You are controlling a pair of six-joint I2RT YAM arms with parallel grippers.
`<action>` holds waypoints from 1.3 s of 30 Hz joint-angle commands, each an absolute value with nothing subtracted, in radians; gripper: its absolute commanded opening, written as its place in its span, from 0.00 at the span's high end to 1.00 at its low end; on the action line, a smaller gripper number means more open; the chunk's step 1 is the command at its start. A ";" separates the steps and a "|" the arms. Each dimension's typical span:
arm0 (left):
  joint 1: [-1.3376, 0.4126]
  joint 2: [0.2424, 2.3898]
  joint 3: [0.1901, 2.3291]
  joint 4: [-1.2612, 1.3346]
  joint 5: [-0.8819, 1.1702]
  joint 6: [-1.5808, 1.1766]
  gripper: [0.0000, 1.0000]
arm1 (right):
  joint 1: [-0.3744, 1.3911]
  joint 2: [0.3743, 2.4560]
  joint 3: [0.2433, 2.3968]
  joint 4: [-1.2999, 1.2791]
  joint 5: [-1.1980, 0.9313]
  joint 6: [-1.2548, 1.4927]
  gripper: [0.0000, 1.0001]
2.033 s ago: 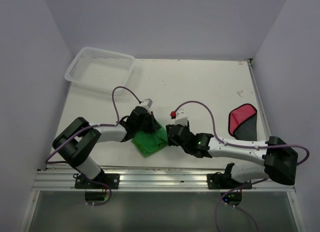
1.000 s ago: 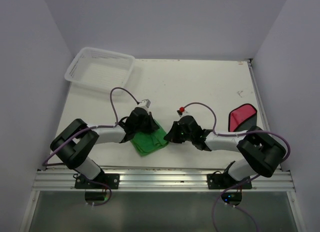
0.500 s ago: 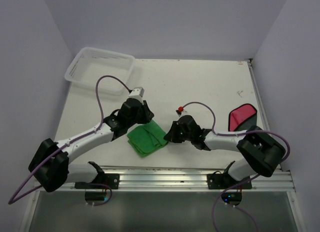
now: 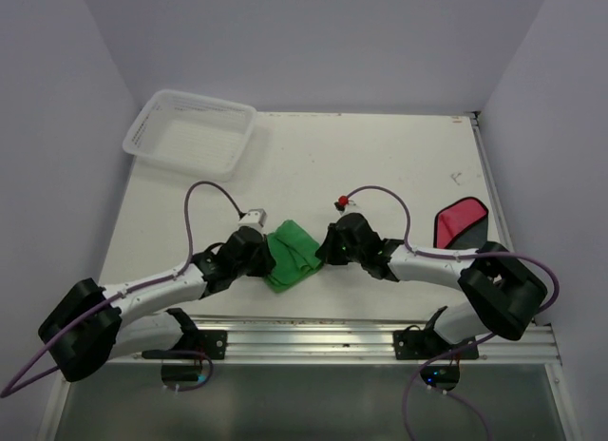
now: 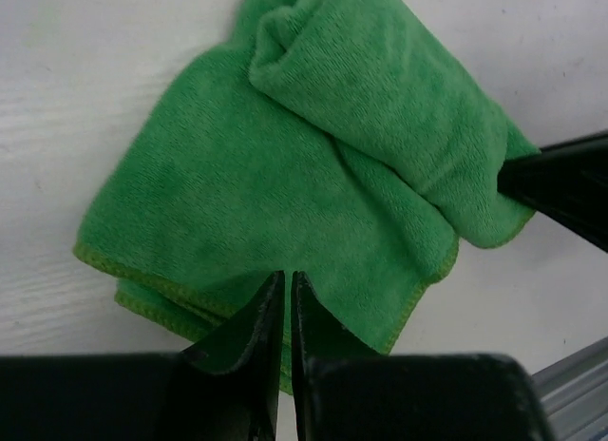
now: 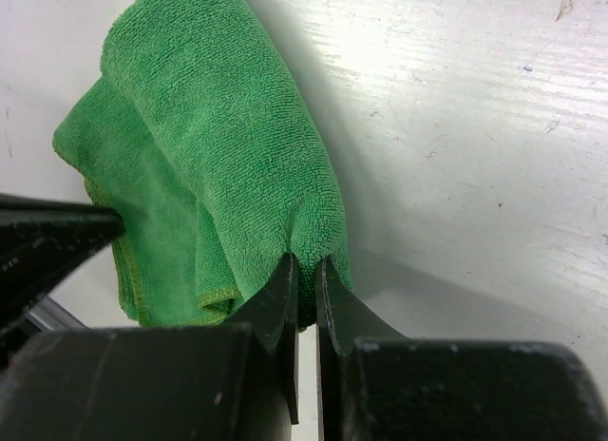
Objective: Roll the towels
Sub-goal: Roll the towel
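The green towel (image 4: 293, 254) lies partly folded on the table between my two grippers. In the left wrist view its far part is a thick rolled fold (image 5: 380, 118) over a flat layer. My left gripper (image 4: 269, 257) is at the towel's left edge, its jaws pressed almost together on the cloth (image 5: 287, 281). My right gripper (image 4: 322, 249) is shut on the rolled fold's end (image 6: 307, 270), cloth bunched between its tips. The red towel (image 4: 460, 222), dark grey underside showing, lies flat at the right, untouched.
A white mesh basket (image 4: 190, 132) sits at the table's far left corner. The right arm's purple cable (image 4: 380, 192) loops over the table behind the towel. The metal rail (image 4: 313, 341) runs along the near edge.
My left gripper came off the towel's far side and swung back, already shut, to its left edge. The right gripper has moved down and closed on the towel's right end.
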State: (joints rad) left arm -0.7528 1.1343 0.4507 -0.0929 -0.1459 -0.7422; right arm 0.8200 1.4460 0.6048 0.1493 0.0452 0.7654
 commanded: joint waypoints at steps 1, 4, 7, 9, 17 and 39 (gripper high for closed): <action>-0.827 1.137 0.443 -0.022 -0.164 -0.779 0.90 | 0.821 1.427 0.640 0.138 0.092 0.759 1.00; -0.857 1.172 0.433 0.027 -0.152 -0.787 0.91 | 0.821 1.427 0.640 0.135 0.104 0.769 1.00; -0.883 1.206 0.413 0.060 -0.152 -0.790 0.91 | 0.822 1.416 0.640 0.129 0.112 0.772 1.00; -0.908 1.236 0.402 0.078 -0.155 -0.795 0.92 | 0.822 1.410 0.641 0.124 0.120 0.772 1.00; -0.995 1.319 0.396 0.112 -0.184 -0.834 0.93 | 0.822 1.402 0.657 0.109 0.158 0.785 1.00; -1.092 1.427 0.472 0.094 -0.215 -0.871 0.93 | 1.009 1.407 0.643 0.040 0.466 0.549 1.00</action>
State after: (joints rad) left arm -1.0775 1.3941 0.4698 0.1543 -0.2211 -0.8551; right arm 0.9668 1.4055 0.6289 0.0574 0.3454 0.6083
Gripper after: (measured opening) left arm 0.074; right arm 0.046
